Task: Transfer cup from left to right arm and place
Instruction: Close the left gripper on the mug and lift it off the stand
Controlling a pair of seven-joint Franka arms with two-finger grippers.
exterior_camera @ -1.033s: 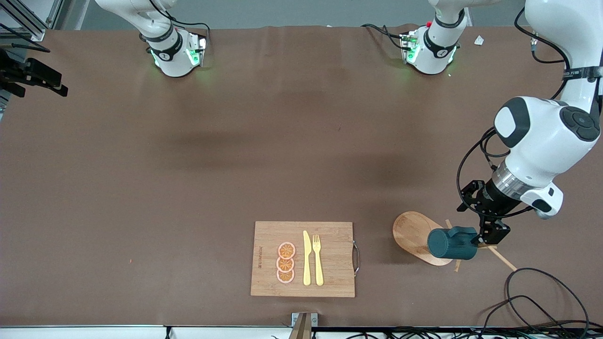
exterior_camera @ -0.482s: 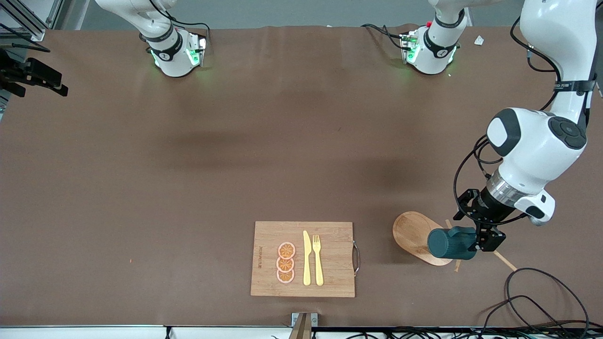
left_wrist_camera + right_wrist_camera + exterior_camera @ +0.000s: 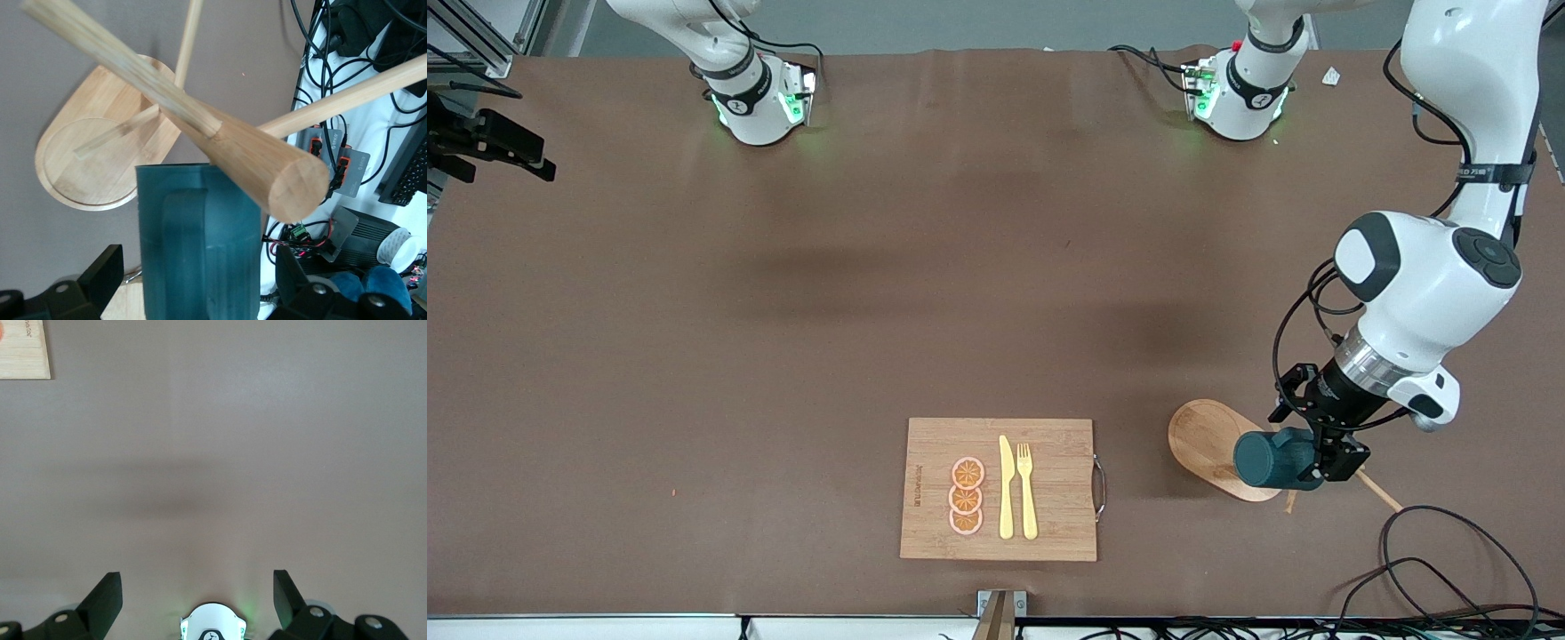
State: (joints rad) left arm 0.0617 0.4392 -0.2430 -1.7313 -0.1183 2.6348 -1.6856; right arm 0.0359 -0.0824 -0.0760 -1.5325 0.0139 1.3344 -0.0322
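The left gripper's black fingers [image 3: 100, 277] stand spread on either side of the small dark teal ribbed mug [image 3: 1272, 459], one at each flank with a gap showing between finger and mug wall, so the left gripper [image 3: 1325, 455] brackets the mug at its handle side but does not visibly pinch it. The mug hangs sideways on a peg of the light wooden mug stand [image 3: 200, 127], whose dowels cross just above the mug in the left wrist view; its oval wooden base [image 3: 1205, 442] rests on the brown worktop [image 3: 783, 311] near the front edge, toward the left arm's end. Between that base and the middle of the front edge lies a rectangular bamboo cutting board [image 3: 1049, 533] carrying three orange slices [image 3: 966, 497], a yellow plastic knife [image 3: 1006, 488] and a yellow plastic fork [image 3: 1027, 488]. The right gripper [image 3: 197, 603] waits high over bare worktop, its fingers spread wide with nothing between them.
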